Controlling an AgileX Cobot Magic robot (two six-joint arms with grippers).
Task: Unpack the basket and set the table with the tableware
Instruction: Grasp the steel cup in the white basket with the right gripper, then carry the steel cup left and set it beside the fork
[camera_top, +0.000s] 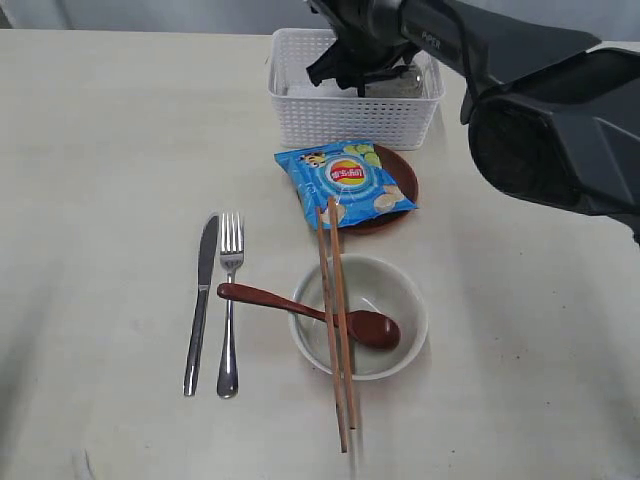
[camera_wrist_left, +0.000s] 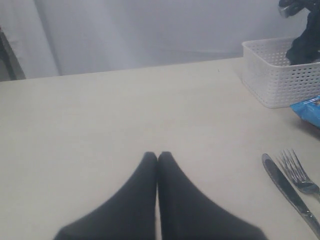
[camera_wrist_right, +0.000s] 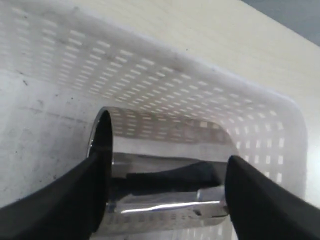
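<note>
I have my right gripper (camera_wrist_right: 165, 172) down inside the basket (camera_wrist_right: 150, 65), jaws spread wide. The steel cup (camera_wrist_right: 165, 135) lies on its side between them, mouth by one finger and base by the other; I cannot tell whether they press it. My left gripper (camera_wrist_left: 158, 158) is pinched together, empty, over the bare table (camera_wrist_left: 125, 110).

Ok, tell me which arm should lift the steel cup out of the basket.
Right. The right gripper is open inside the basket, jaws either side of the cup; the left gripper is shut over the table, well away.
</note>
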